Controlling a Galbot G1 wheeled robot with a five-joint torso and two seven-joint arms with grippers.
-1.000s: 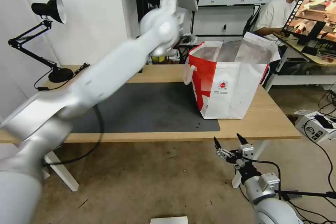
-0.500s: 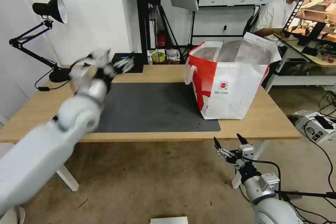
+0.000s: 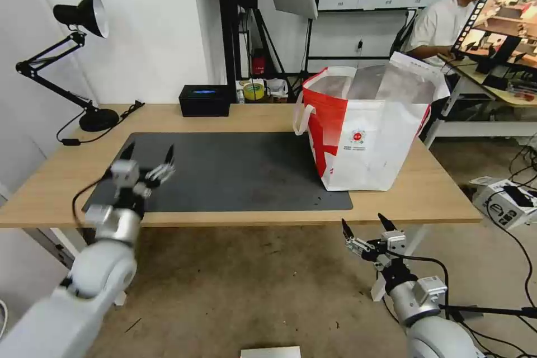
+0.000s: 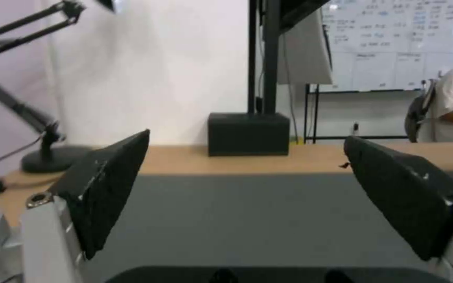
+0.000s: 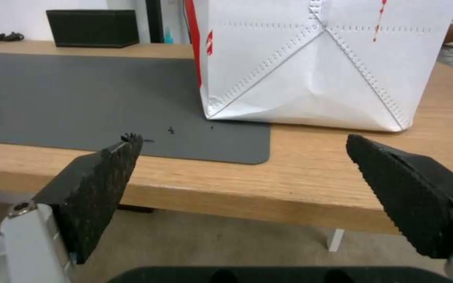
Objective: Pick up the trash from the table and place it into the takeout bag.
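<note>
The takeout bag (image 3: 366,145), red and white with a foil lining, stands upright and open at the right of the table (image 3: 430,196), partly on the dark grey mat (image 3: 240,173). The trash is out of view. My left gripper (image 3: 150,148) hangs open and holds nothing, over the mat's front left corner. In the left wrist view the left gripper (image 4: 246,137) faces across the mat (image 4: 247,212). My right gripper (image 3: 362,219) is open just in front of the table's front edge. From the right wrist view the right gripper (image 5: 242,137) looks at the bag's base (image 5: 315,78).
A black rectangular box (image 3: 205,100) sits at the table's back edge. A black desk lamp (image 3: 96,119) stands at the back left with its cable. A smaller desk with a monitor (image 3: 503,17) lies to the right, and boxes and cables lie on the floor there.
My left arm has swung down from high beside the bag's mouth to the mat's front left corner. The right arm and the bag have not moved.
</note>
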